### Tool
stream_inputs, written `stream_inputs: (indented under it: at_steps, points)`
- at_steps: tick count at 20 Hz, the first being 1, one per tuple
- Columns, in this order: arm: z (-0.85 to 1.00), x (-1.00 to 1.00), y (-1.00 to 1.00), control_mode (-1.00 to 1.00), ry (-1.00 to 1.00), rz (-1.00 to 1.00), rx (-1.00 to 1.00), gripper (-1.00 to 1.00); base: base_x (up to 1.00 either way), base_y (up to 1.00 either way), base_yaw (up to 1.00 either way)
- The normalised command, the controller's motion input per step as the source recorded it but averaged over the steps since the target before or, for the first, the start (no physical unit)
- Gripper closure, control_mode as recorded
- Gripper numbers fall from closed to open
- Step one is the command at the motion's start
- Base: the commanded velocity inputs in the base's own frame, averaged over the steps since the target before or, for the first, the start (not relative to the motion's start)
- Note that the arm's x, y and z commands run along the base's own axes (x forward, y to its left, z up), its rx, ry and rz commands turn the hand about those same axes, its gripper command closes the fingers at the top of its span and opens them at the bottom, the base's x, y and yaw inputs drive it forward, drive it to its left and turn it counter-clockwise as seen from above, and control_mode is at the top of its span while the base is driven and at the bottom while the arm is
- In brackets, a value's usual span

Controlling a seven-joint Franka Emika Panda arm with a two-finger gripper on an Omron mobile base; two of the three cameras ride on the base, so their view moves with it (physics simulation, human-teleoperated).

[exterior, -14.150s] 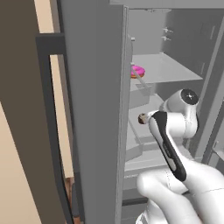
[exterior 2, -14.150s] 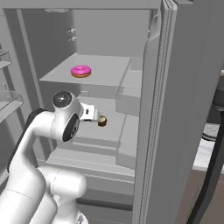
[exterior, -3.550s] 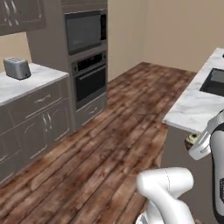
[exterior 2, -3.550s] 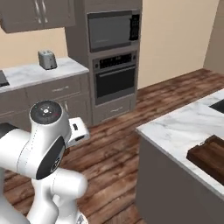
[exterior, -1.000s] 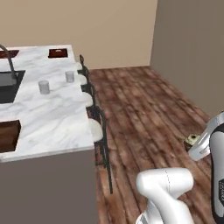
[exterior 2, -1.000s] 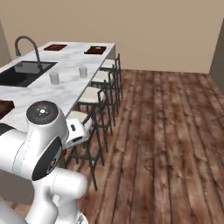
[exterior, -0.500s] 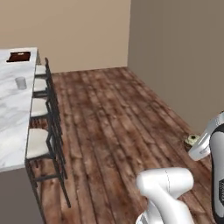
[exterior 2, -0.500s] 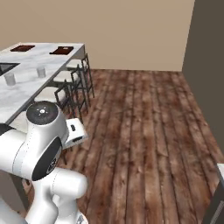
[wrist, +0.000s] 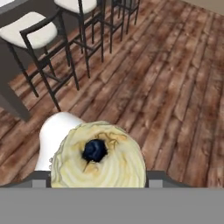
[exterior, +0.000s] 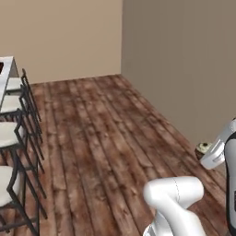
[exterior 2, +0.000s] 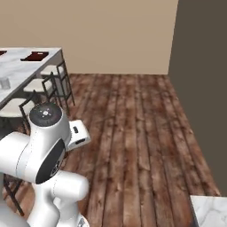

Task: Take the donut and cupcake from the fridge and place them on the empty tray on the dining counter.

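At bottom of hand view, cupcake (wrist: pixel 98 160) sits close to lens, cream swirl with dark centre; lower part hidden by grey gripper body. Claw fingers show on either side of it; grip on cupcake apparent, jaw width not readable. Left base view: cupcake (exterior: pixel 203 148) small at right edge beside white wrist, arm folded close to body. Stools (wrist: pixel 36 31) and counter (exterior 2: pixel 24 68) stand well apart, over wooden floor (exterior: pixel 106 138).
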Motion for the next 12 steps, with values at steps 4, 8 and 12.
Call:
stream_inputs:
  at_steps: [4, 8, 12]
  points:
    - [0.00, 0.00, 0.00, 1.00, 0.00, 0.00, 0.00, 1.00, 1.00, 0.19, -0.19]
    - [0.00, 0.00, 0.00, 1.00, 0.00, 0.00, 0.00, 1.00, 1.00, 0.33, -0.17]
    - [0.00, 0.00, 0.00, 1.00, 0.00, 0.00, 0.00, 1.00, 1.00, 0.14, -0.05]
